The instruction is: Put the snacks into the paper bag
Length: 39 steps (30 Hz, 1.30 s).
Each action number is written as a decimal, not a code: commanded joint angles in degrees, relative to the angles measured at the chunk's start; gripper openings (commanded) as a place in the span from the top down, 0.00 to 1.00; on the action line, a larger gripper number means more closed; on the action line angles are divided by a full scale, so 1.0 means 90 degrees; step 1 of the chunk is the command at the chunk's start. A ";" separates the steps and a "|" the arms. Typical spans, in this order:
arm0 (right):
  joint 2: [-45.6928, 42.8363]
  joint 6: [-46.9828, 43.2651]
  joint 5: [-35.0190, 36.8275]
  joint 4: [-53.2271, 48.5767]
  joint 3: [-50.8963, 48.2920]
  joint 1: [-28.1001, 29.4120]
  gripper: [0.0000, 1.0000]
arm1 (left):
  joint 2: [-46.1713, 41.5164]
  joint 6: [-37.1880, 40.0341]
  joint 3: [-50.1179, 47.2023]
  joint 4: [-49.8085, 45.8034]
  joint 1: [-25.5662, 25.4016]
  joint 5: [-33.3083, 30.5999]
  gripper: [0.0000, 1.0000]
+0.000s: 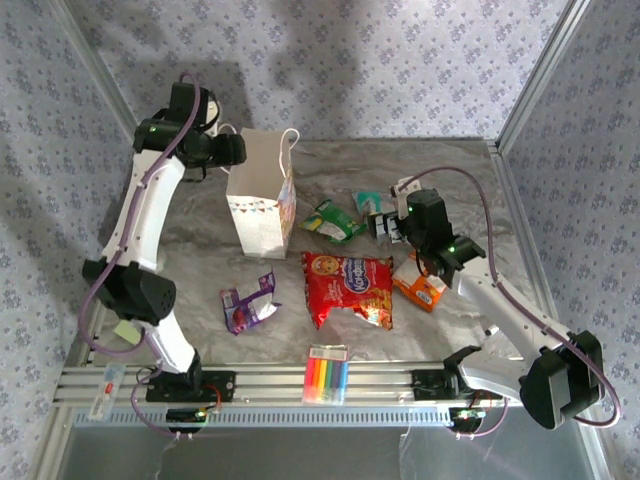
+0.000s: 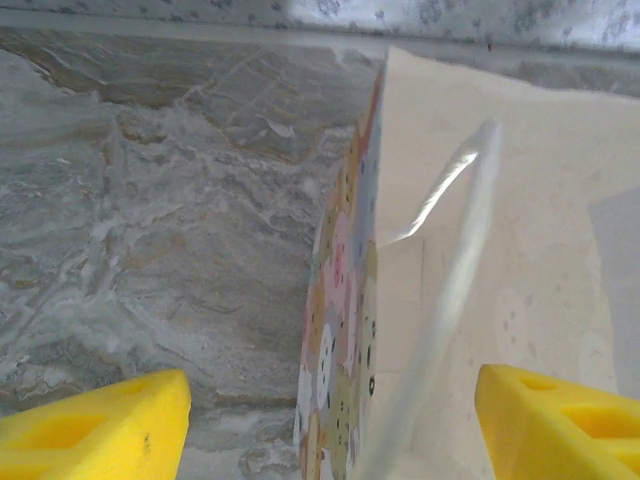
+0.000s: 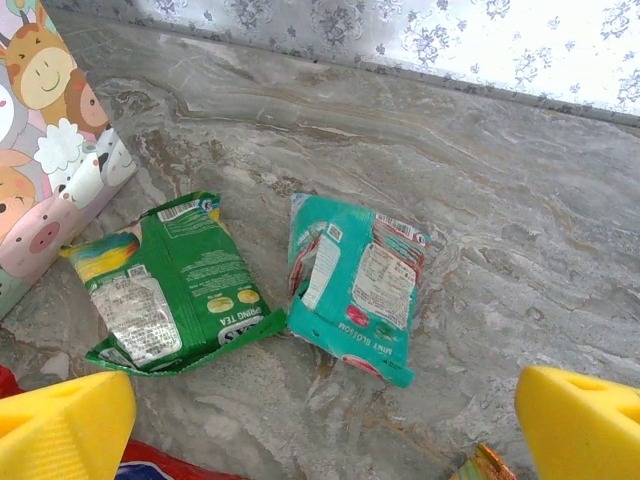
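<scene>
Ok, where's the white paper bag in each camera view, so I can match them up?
Top external: the paper bag stands upright left of centre, toward the marbled table's far edge.
Left wrist: the bag takes up the right half, close up, its white cord handle in front.
Right wrist: its cartoon-animal side sits in the upper left corner, beside the green packet.
Shared landmark: the floral wall behind that table.

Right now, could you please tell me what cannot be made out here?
Top view: the right arm partly hides the small teal foil packet and the small orange foil packet.
Right wrist view: the bottom edge cuts off the large red foil packet.
Left wrist view: the cord handle of the white paper gift bag is blurred.
</scene>
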 commanded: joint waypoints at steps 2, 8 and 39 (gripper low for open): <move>0.0081 -0.0009 0.0139 -0.0068 0.0274 -0.0048 0.00 | 0.0433 0.0368 0.0432 -0.0671 0.0013 0.0363 0.28; 0.0101 -0.0009 0.0143 -0.0052 0.0254 -0.0054 0.01 | 0.0306 0.0382 -0.0129 -0.0211 0.0020 0.0239 0.35; 0.0022 0.0259 -0.0213 -0.0231 0.0296 -0.0075 0.01 | -0.0739 -0.0892 -0.1845 -0.0032 -0.0284 0.0482 0.94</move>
